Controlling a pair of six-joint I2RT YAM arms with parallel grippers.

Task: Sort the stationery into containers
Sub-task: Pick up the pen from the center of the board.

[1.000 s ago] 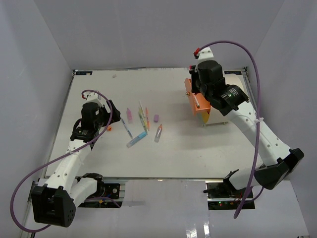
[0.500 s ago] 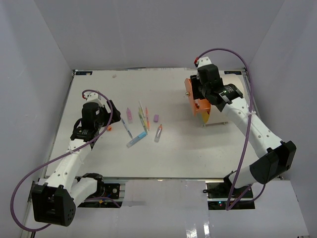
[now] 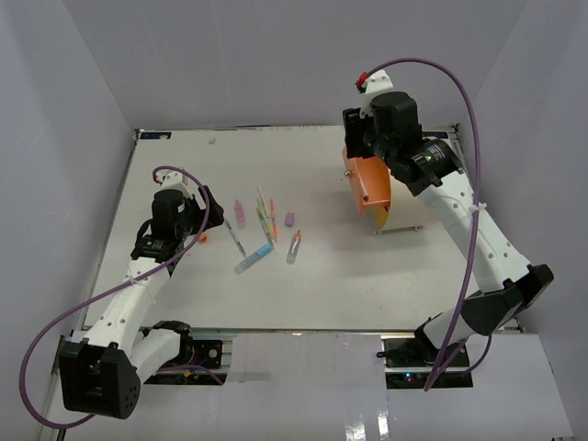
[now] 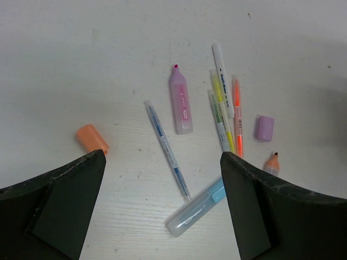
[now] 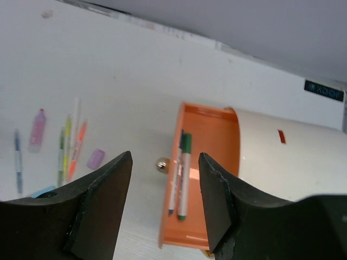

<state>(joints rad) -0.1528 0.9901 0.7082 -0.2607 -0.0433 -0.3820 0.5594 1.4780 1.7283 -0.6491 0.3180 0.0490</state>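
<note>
Nearest you, the left gripper [image 4: 161, 161] hangs over the table [image 4: 81, 54], its jaws spread wide and holding nothing. Beneath it you see the loose stationery: a light-blue marker [image 4: 196, 213], a thin blue pen [image 4: 167, 149], an orange cap [image 4: 92, 138], a pink highlighter [image 4: 180, 105], a purple cap [image 4: 264, 128], and a cluster of yellow, orange and white pens [image 4: 225, 108]. Farther off, at the right rear, your right gripper [image 5: 165, 156] is likewise parted and empty above the cream drum [image 5: 282, 157]. The drum's orange drawer [image 5: 211, 130] stands pulled out, holding a green marker [image 5: 184, 173] and a slim blue-capped pen [image 5: 174, 187].
</note>
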